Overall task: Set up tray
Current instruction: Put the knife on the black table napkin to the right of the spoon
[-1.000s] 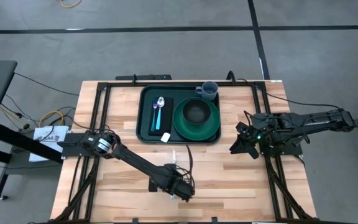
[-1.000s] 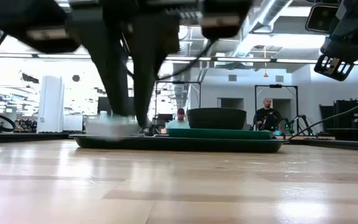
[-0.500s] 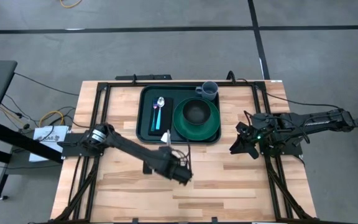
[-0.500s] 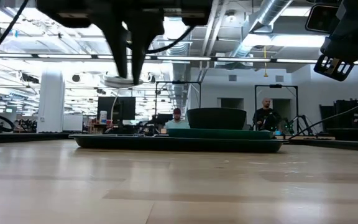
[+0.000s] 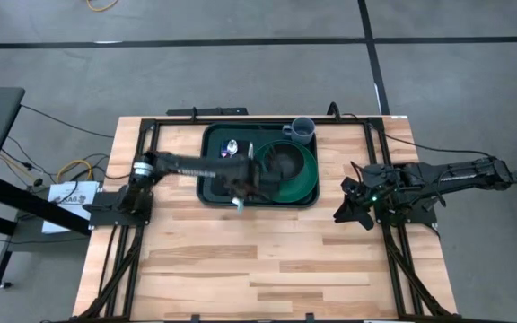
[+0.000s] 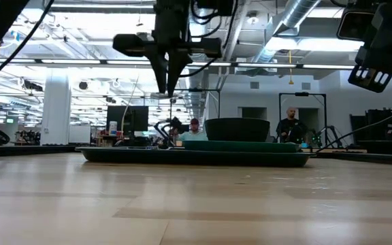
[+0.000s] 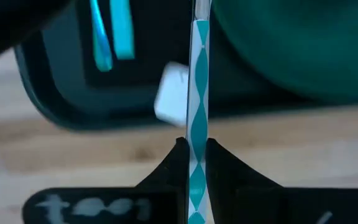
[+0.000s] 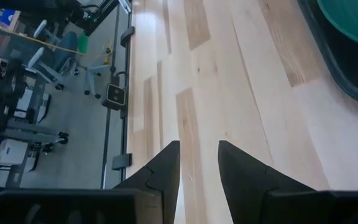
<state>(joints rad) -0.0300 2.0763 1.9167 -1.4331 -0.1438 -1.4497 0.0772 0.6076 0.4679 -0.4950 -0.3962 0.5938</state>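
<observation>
While the left gripper pinched a teal-and-white-handled knife above the dark green rectangular plastic tray, lowering it gently seemed wise; the right gripper hung open.

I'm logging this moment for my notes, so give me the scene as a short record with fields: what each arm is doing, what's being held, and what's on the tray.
left gripper: over the tray's near edge, fingers shut on a teal-and-white-handled knife
right gripper: waiting off to the tray's right, above bare table, fingers open
tray: dark green, at the table's far middle
on tray: green plate with a dark bowl; spoon; small white piece by the near rim
also on tray: grey cup at its far right corner
table: light wood
</observation>
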